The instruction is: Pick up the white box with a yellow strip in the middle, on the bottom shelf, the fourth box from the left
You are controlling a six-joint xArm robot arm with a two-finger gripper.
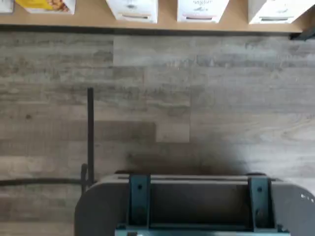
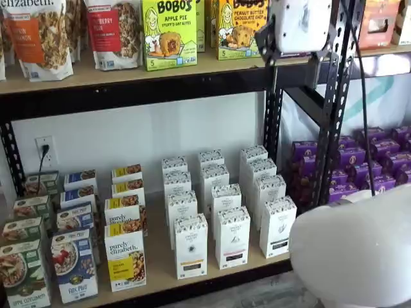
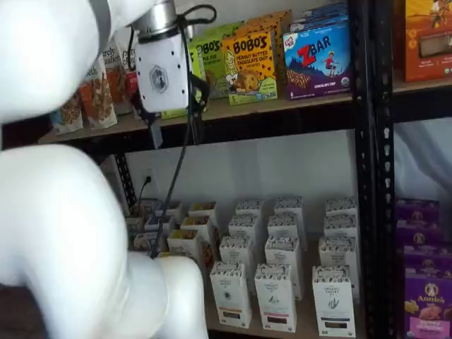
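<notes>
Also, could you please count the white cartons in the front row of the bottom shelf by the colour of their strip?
White carton with a yellow strip: 1
White cartons with a dark strip: 3
Total: 4

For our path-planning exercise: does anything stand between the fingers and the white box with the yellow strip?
Nothing visible does. The white box stands at the front of the bottom shelf, its front uncovered; the gripper hangs higher, before the upper shelf.
</notes>
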